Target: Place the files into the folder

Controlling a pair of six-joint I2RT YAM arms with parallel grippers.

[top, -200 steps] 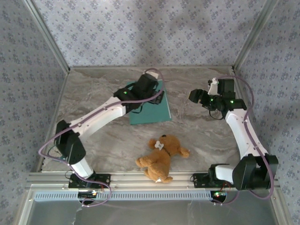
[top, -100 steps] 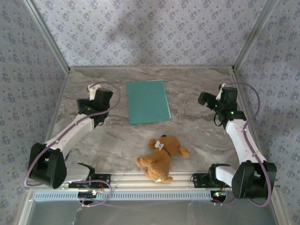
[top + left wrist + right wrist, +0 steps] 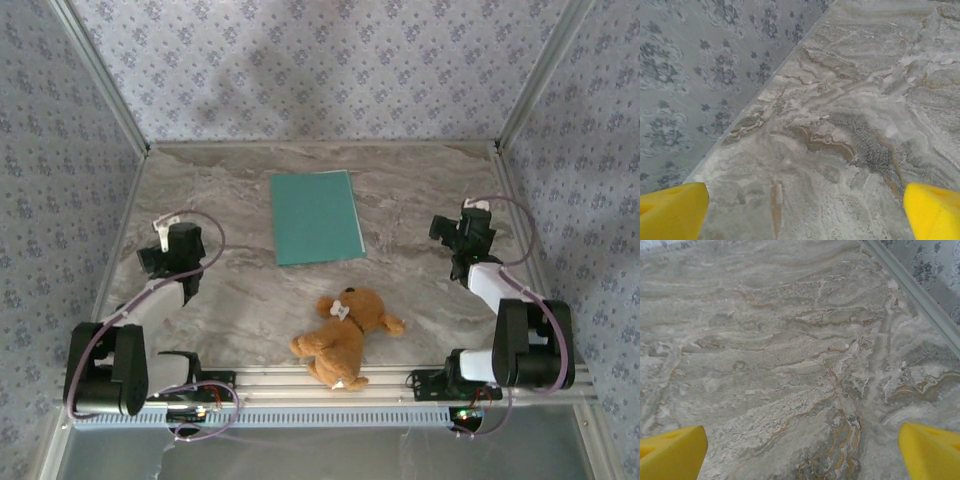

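Observation:
The teal folder [image 3: 317, 216] lies shut and flat on the marble table, at the back centre. The files are hidden from me. My left gripper [image 3: 160, 255] is drawn back near the left wall, well left of the folder. In the left wrist view its yellow fingertips [image 3: 671, 211] stand wide apart over bare marble, so the left gripper [image 3: 805, 212] is open and holds nothing. My right gripper [image 3: 445, 230] sits folded back at the right side, apart from the folder. The right gripper [image 3: 802, 455] is open too, with its yellow fingertips [image 3: 931, 452] spread over bare table.
A brown teddy bear [image 3: 345, 335] lies near the front edge, between the two arm bases. Patterned walls [image 3: 60, 150] close in the table on the left, back and right. A metal rail [image 3: 330, 380] runs along the near edge.
The left arm has drawn back from over the folder to the left front, leaving the folder uncovered. The right arm has folded back toward its base.

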